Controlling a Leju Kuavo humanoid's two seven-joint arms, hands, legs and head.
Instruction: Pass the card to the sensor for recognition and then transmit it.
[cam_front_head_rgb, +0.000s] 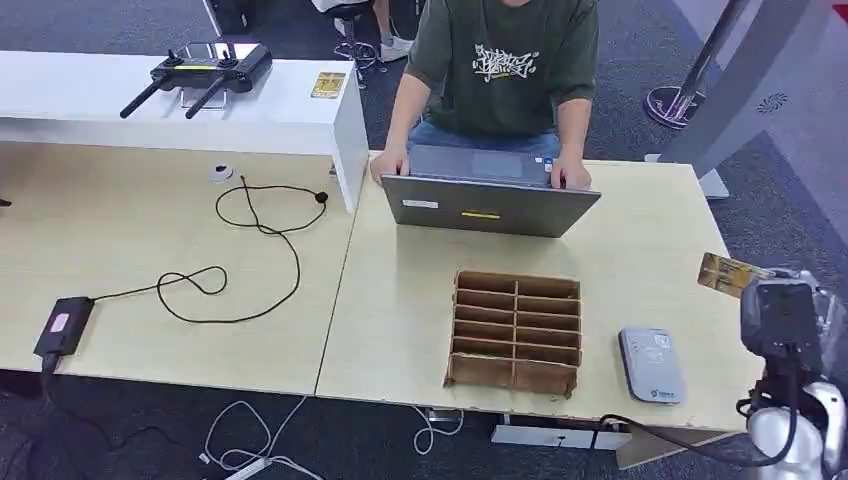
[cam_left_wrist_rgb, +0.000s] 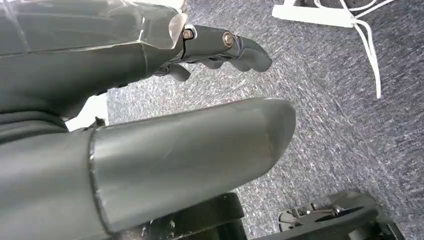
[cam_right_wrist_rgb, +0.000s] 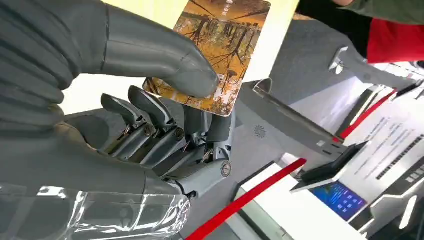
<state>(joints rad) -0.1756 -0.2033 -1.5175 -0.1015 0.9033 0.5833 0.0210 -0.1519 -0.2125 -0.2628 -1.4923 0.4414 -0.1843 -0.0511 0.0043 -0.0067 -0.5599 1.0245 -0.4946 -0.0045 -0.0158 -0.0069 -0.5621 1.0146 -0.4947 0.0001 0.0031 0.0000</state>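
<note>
An orange-brown card (cam_right_wrist_rgb: 220, 47) with a tree picture is pinched between the thumb and fingers of my right hand (cam_right_wrist_rgb: 165, 100). From the head view the card (cam_front_head_rgb: 728, 273) sticks out above the table's right edge, with my right hand (cam_front_head_rgb: 790, 315) just beside it. The grey card sensor (cam_front_head_rgb: 651, 364) lies flat on the table, in front of and to the left of that hand. My left hand (cam_left_wrist_rgb: 210, 50) hangs over the grey carpet, fingers nearly straight and holding nothing.
A cardboard divider box (cam_front_head_rgb: 515, 331) stands left of the sensor. A person types on a grey laptop (cam_front_head_rgb: 487, 203) at the far side. A black cable (cam_front_head_rgb: 250, 250) and a box lie on the left table (cam_front_head_rgb: 120, 230). A controller (cam_front_head_rgb: 205, 68) rests on the white shelf.
</note>
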